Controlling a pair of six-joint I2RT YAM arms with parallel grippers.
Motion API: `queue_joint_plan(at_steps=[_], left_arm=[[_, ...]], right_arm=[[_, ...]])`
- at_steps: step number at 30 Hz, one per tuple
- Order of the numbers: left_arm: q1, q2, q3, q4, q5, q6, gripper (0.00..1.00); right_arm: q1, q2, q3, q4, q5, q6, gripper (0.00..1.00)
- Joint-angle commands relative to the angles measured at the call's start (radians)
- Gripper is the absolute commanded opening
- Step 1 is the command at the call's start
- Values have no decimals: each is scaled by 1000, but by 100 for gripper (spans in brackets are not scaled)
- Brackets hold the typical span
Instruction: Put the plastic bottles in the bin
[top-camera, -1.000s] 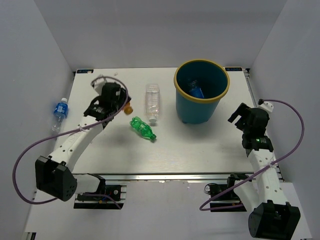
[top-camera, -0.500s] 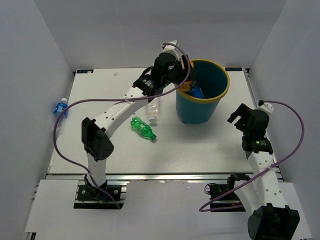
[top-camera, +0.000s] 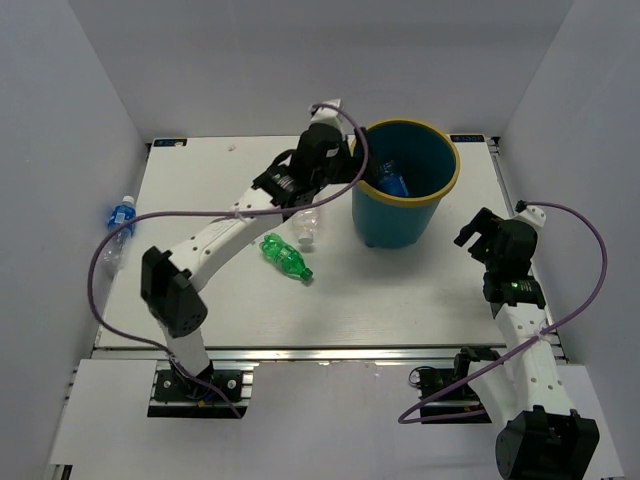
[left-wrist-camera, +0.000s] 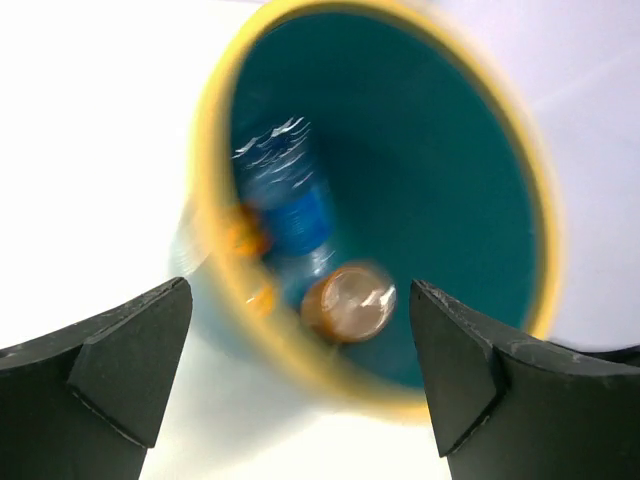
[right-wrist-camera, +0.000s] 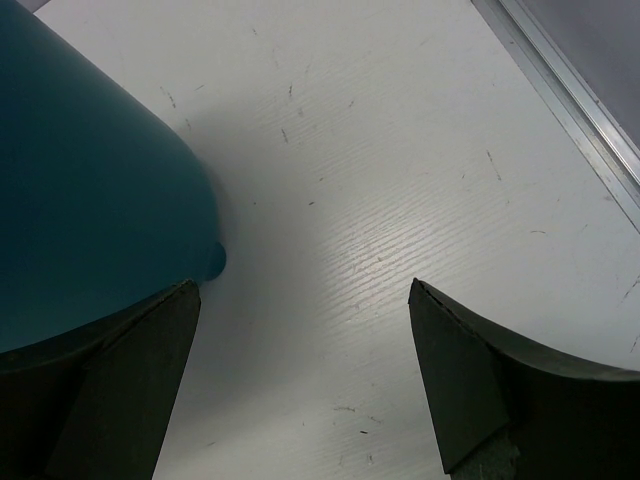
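My left pincer gapes over the bin, holding nothing.

Its fingers stand wide apart above the bin's 9 o'clock rim. Inside lie a clear bottle with a blue label and an orange bottle, both blurred. My right pincer is spread too, empty, near the bin's wall at its 4 o'clock. On the table, at the bin's 8 o'clock, lie the green bottle and the larger clear bottle, which is partly under my left arm. A white-capped bottle lies off the table's edge at 9 o'clock.
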Motion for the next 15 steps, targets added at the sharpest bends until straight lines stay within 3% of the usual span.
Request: queue_joint_plan(at_steps=[1, 4, 8, 12, 15], left_arm=[[-2, -239, -215, -25, -154, -38, 98], [-2, -428, -471, 1, -295, -124, 98], [-1, -598, -684, -42, -467, -271, 98], [14, -688, -811, -80, -576, -377, 98], [51, -685, -848, -86, -562, -402, 98]], right_arm=[[-6, -2, -6, 40, 0, 3, 89], [-6, -4, -7, 37, 13, 12, 89], [-6, -6, -7, 25, 27, 18, 89], [-6, -9, -6, 20, 30, 23, 89], [-4, -10, -7, 20, 23, 26, 89]])
